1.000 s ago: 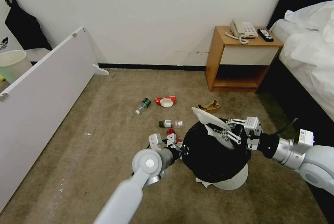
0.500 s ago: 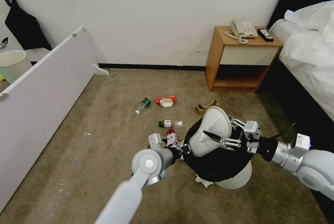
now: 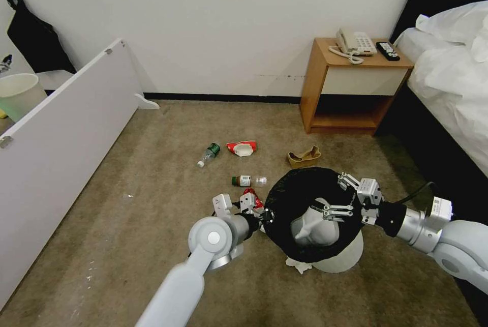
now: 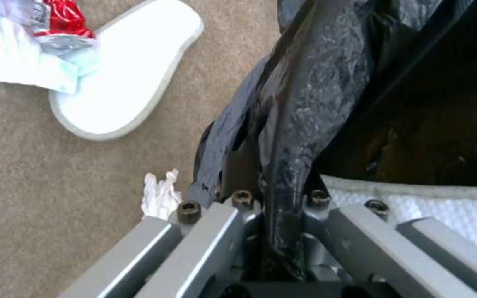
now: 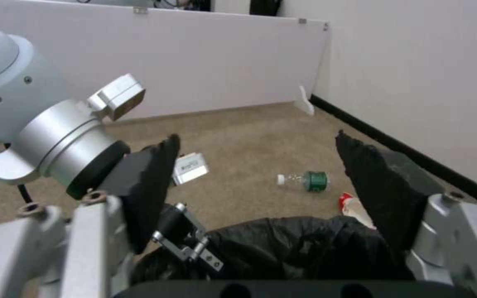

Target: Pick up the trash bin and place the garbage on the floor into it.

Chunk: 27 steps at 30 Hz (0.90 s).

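The trash bin [image 3: 292,190], white with a black bag over its rim, stands on the carpet floor [image 3: 152,205]. My left gripper [image 3: 265,215] is shut on the bagged rim [image 4: 283,136]. My right gripper [image 3: 325,210] hangs open over the bin's mouth, its black pads [image 5: 150,186] spread with nothing between them. A white slipper [image 3: 312,230] lies inside the bin. Garbage on the floor: a green-labelled bottle [image 3: 208,154], a red-and-white wrapper [image 3: 242,148], a second bottle [image 3: 249,180], a red can [image 3: 250,196], a brown paper bag [image 3: 304,156], tissue [image 3: 300,265] and another slipper [image 4: 122,78].
A wooden nightstand [image 3: 351,83] with a phone and a remote stands at the back right, and the bed [image 3: 452,78] runs along the right. A white panel [image 3: 61,134] leans along the left, with a pale green bin [image 3: 18,93] behind it. Open carpet lies at the front left.
My right gripper carried the white slipper down over the bin's mouth and let it go; the slipper now lies inside the bin. The left gripper kept its hold on the rim.
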Motion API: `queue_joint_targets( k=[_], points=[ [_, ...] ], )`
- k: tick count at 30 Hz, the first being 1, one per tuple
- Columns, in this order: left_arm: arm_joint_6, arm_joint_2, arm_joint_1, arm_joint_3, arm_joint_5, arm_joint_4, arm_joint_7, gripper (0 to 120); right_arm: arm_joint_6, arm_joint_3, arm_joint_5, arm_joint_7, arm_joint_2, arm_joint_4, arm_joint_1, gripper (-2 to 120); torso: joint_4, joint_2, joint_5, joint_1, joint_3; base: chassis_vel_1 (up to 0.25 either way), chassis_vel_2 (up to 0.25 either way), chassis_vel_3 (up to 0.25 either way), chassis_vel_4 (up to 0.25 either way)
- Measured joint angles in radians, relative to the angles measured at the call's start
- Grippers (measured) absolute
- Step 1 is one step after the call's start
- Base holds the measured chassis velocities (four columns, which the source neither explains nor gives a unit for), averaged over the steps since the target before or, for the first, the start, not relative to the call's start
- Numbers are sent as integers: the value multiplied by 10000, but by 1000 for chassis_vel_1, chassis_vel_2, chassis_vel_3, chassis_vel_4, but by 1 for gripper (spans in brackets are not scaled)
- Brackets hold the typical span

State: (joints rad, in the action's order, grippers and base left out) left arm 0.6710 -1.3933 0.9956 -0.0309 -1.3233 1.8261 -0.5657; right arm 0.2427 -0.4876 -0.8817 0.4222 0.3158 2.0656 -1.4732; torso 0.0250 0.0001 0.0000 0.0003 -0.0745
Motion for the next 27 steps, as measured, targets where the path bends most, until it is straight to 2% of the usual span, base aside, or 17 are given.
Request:
queue_joint_targets(
  k=[10,14,15,16,17,18,21,24,26,27],
  points=[
    [4,23,70,-21,269,12,49,1,1,-19,-74,-129,-49,84,81,70,0,0,0,0,0,0,0,0,0],
    [11,41,250,-49,707,-64,103,1,1,-464,-313,-337,-216,241,38,70,1,0,0,0,0,0,0,0,0],
    [-20,70,370,-72,1103,-97,223,1,0,-736,-389,-429,-328,318,-23,73,-1,0,0,0,0,0,0,0,0],
    [-20,70,370,-72,1103,-97,223,1,0,-736,-389,-429,-328,318,-23,73,-1,0,0,0,0,0,0,0,0],
    [-99,131,512,-129,1716,-114,388,1,-1,-1057,-462,-583,-446,416,-105,77,1,0,-2,0,0,0,0,0,0],
    [-99,131,512,-129,1716,-114,388,1,-1,-1057,-462,-583,-446,416,-105,77,1,0,-2,0,0,0,0,0,0],
    [-230,378,871,-340,2819,-25,589,1,13,-1446,-597,-1095,-508,627,-107,93,0,0,-2,0,0,0,0,0,0],
    [-272,498,1013,-439,3093,60,674,1,18,-1521,-657,-1241,-486,704,-69,96,0,0,-2,0,0,0,0,0,0],
    [-385,822,1523,-888,3629,385,834,1,22,-1658,-829,-1535,-284,874,41,100,0,0,-2,0,0,0,0,0,0],
    [-385,822,1523,-888,3629,385,834,1,22,-1658,-829,-1535,-284,874,41,100,0,0,-2,0,0,0,0,0,0]
  ],
)
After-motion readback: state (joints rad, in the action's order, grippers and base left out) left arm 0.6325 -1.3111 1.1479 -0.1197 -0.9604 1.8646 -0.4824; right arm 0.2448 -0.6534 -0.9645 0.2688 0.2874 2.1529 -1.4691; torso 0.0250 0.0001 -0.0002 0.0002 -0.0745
